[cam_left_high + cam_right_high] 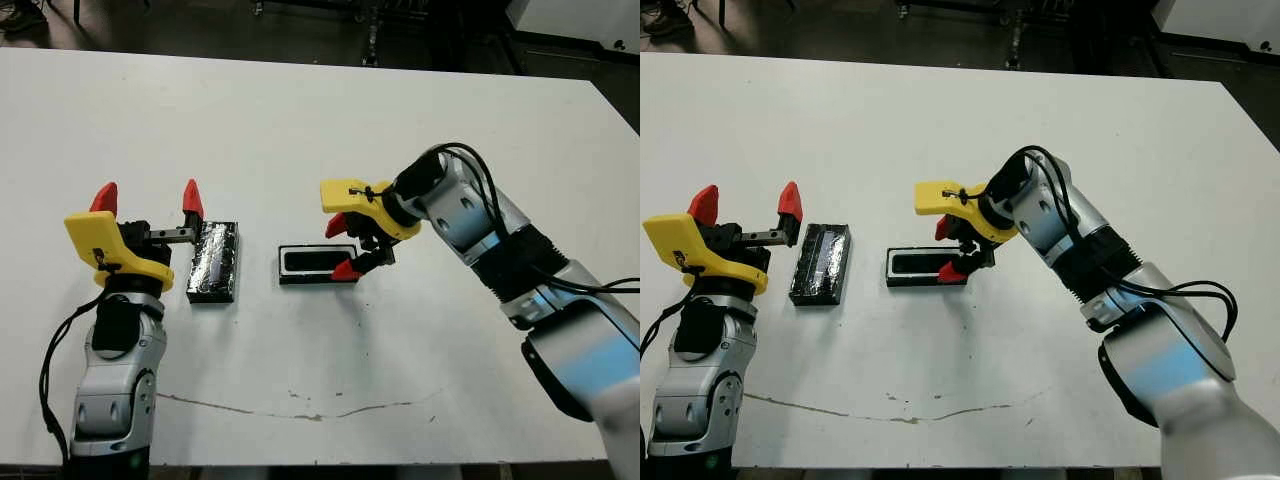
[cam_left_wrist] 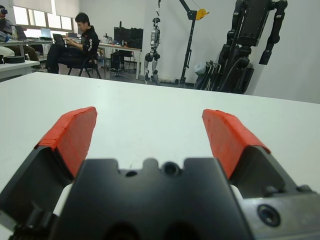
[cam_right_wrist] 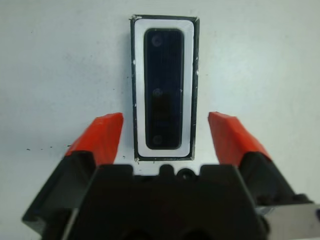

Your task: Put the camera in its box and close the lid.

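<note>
The box [image 1: 284, 265], a shallow black tray with white lining, lies at the table's middle. The camera [image 1: 312, 263] rests flat inside it, its dark glossy face up, seen clearly in the right wrist view as camera [image 3: 163, 90] within the box rim [image 3: 136, 90]. My right gripper [image 1: 342, 248] is open and hovers at the box's right end, one finger on each side of it, holding nothing. The lid [image 1: 214, 262], speckled and shiny, lies on the table left of the box. My left gripper [image 1: 148, 198] stands open just left of the lid, fingers raised and apart from it.
A thin dark scratch line [image 1: 300, 412] crosses the white table near its front edge. Dark floor lies past the far edge. Beyond the table, the left wrist view shows a seated person [image 2: 80, 42] at desks and robot stands [image 2: 250, 35].
</note>
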